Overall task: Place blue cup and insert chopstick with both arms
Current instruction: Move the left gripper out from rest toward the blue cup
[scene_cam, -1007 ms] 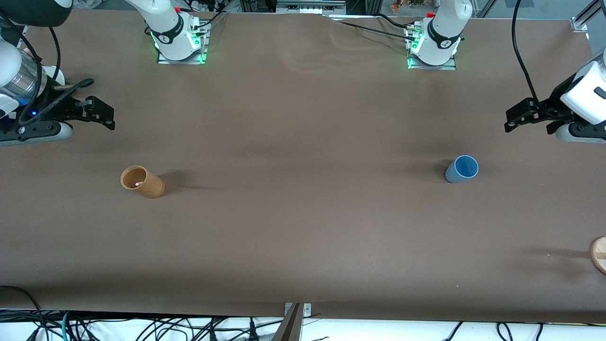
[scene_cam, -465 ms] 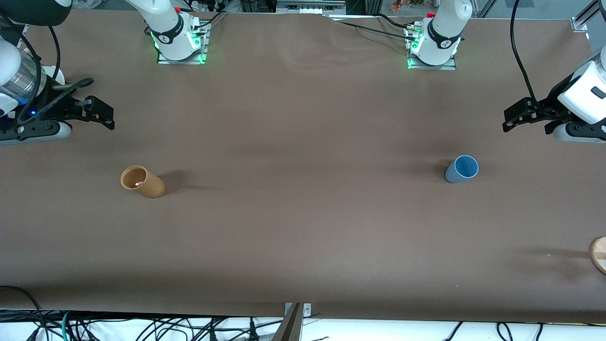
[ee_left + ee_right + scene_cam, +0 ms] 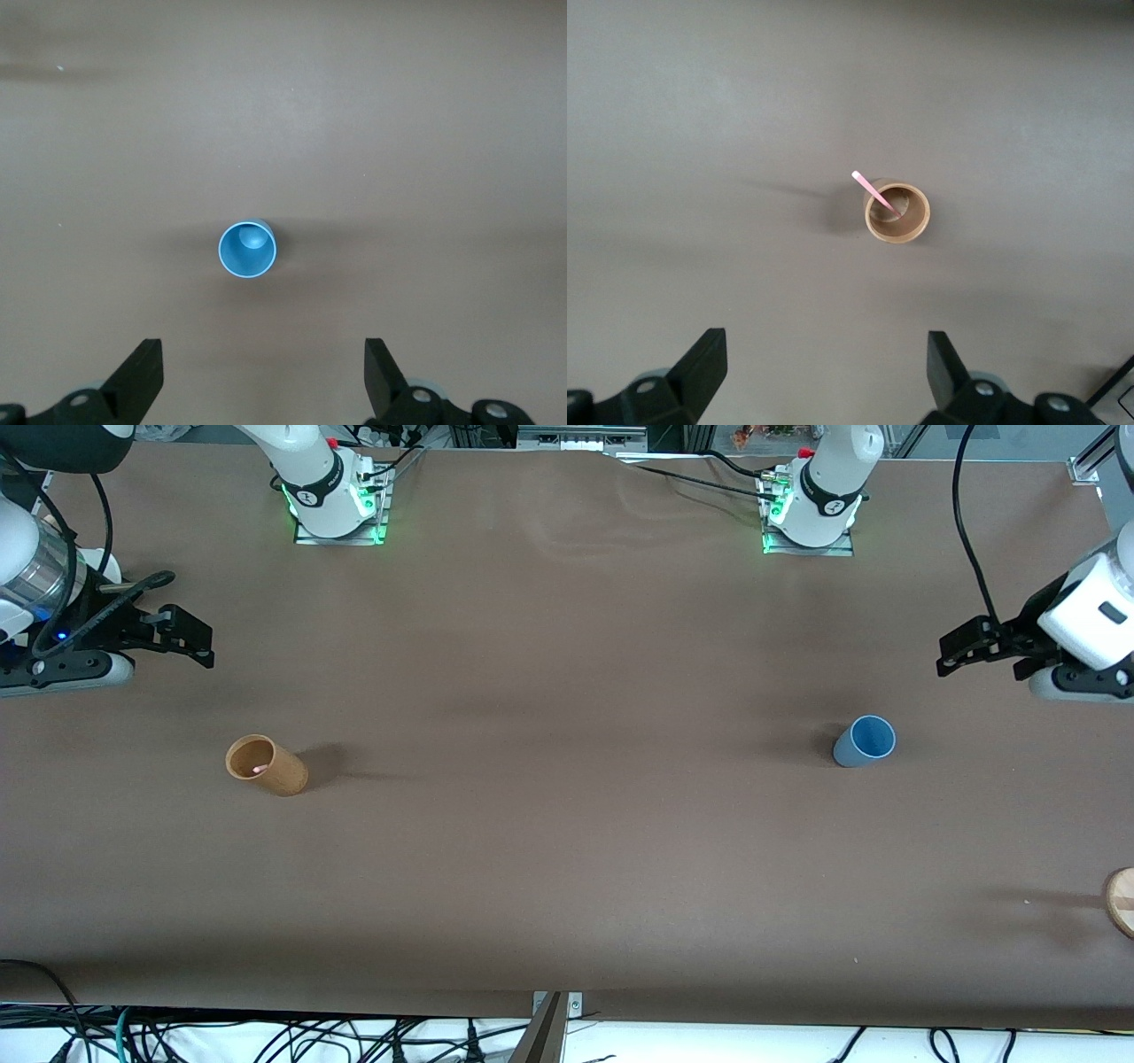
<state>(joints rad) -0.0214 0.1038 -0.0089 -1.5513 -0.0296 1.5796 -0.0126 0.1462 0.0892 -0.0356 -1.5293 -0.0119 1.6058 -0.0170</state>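
both pincers, left pincer [image 3: 961, 648] and right pincer [image 3: 190, 638], agape above table ends.

The brown bench [image 3: 567, 691] carries a blue cup [image 3: 865, 741] standing upright toward the left arm's end, at about 3 o'clock from the centre. A tan cup [image 3: 266, 764] stands at about 9 o'clock, a wooden disc [image 3: 1122, 900] at 4 o'clock.

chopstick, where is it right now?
The chopstick stands tilted inside the tan cup, toward the right arm's end of the table, its tip poking above the rim; neither arm holds it.
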